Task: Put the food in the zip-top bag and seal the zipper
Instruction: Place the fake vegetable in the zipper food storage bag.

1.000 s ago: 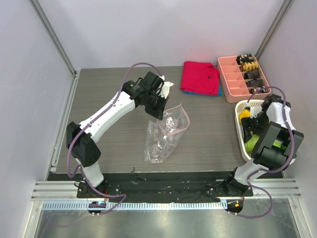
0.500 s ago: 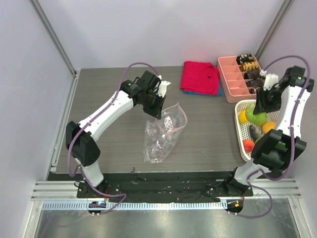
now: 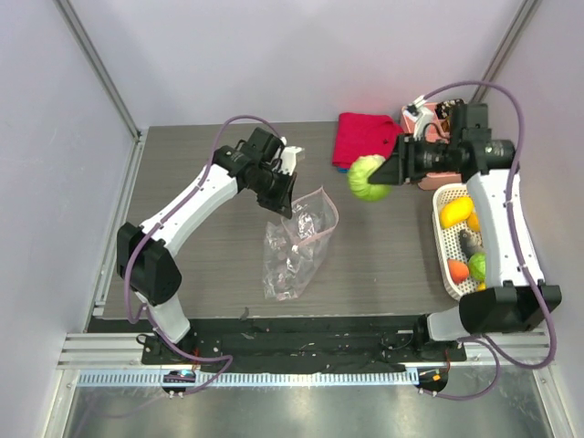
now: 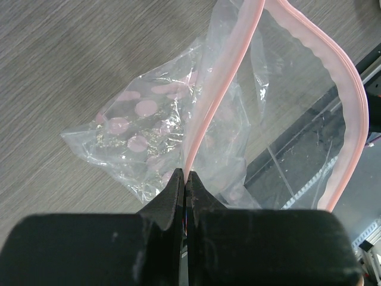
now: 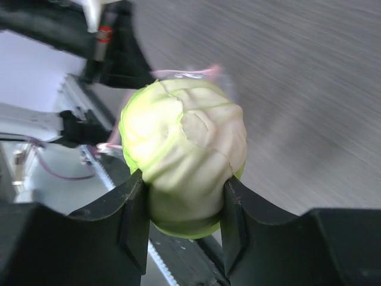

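Since a second ago, the right hand (image 3: 383,173) has lifted out of the white basket (image 3: 439,239) and swung left over the table (image 3: 383,265), carrying a green cabbage (image 3: 365,179) with it. Its two fingers are clamped on the cabbage's sides, and the wrist view shows the ball wedged firmly between them. The cabbage hangs in the air at the tip of that hand, and the red cloth (image 3: 365,137) lies just beyond it.

The left hand (image 3: 290,206) has barely shifted. It is clenched tight on the zipper (image 4: 221,92), pinching one side of the pink strip between its fingertips. The bag (image 3: 297,242) droops from that hand down onto the table, crinkled, with its mouth gaping open and the other side of the strip curving away in a loop. The bag's mouth sits a little left of the right hand and lower than it, with open table between them.

Behind the right hand, down along its own arm, the basket holds the rest of the food: a yellow lemon (image 3: 456,213), a dark piece (image 3: 470,243), an orange one (image 3: 458,270) and another green one (image 3: 477,266).
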`<state>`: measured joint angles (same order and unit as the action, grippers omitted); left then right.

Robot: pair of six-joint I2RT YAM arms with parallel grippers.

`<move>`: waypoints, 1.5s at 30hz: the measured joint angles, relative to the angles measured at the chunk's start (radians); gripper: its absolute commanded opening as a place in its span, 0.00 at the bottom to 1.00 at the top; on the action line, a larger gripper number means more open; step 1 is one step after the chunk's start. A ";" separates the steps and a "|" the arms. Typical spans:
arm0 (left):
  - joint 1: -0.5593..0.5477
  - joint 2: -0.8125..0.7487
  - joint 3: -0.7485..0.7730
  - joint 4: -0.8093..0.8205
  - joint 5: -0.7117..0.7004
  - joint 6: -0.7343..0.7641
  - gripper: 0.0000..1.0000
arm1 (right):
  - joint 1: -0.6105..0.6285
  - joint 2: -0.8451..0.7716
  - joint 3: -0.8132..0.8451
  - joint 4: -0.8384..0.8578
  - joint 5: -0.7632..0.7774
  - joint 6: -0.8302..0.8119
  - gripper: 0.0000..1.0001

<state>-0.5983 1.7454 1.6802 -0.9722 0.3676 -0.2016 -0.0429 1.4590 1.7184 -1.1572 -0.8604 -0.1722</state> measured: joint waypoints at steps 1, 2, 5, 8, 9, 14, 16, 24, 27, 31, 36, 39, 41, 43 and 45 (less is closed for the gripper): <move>0.004 0.000 -0.001 0.000 0.004 -0.001 0.00 | 0.040 -0.034 -0.051 0.071 -0.019 0.072 0.15; 0.006 0.000 -0.001 0.002 0.007 -0.001 0.00 | 0.073 -0.068 -0.105 0.151 -0.033 0.141 0.15; 0.011 -0.001 -0.001 0.007 0.017 -0.001 0.00 | 0.185 -0.160 -0.250 0.400 -0.042 0.343 0.13; 0.011 -0.004 -0.001 0.008 0.023 -0.001 0.00 | 0.283 -0.196 -0.348 0.597 -0.029 0.480 0.11; 0.011 -0.005 -0.001 0.010 0.026 -0.001 0.00 | 0.315 -0.197 -0.374 0.655 -0.020 0.513 0.10; 0.014 -0.007 -0.002 0.019 0.057 -0.010 0.00 | 0.421 -0.175 -0.468 0.785 0.060 0.556 0.07; 0.019 -0.007 -0.002 0.026 0.076 -0.021 0.00 | 0.443 -0.169 -0.506 0.801 0.098 0.536 0.06; 0.073 -0.007 -0.002 0.042 0.161 -0.052 0.00 | 0.522 -0.161 -0.621 0.728 0.272 0.335 0.05; 0.089 -0.007 -0.002 0.046 0.182 -0.054 0.00 | 0.559 -0.157 -0.616 0.682 0.348 0.248 0.22; 0.092 -0.007 -0.007 0.058 0.197 -0.055 0.00 | 0.602 -0.116 -0.563 0.587 0.438 0.146 0.75; 0.090 -0.007 -0.016 0.065 0.216 -0.055 0.00 | 0.618 -0.087 -0.458 0.482 0.477 0.086 0.94; 0.090 -0.007 -0.017 0.067 0.225 -0.054 0.00 | 0.616 -0.092 -0.364 0.436 0.478 0.076 0.95; 0.091 -0.009 -0.021 0.068 0.230 -0.053 0.00 | 0.610 -0.111 -0.315 0.422 0.477 0.076 0.95; 0.093 -0.010 -0.026 0.069 0.236 -0.053 0.00 | 0.599 -0.140 -0.294 0.415 0.473 0.080 0.95; 0.095 -0.013 -0.032 0.071 0.239 -0.053 0.00 | 0.580 -0.176 -0.292 0.406 0.463 0.089 0.94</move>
<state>-0.5034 1.7321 1.6482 -0.9016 0.6067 -0.2550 0.5373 1.2827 1.4261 -0.7509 -0.3969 -0.0830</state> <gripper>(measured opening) 0.007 0.950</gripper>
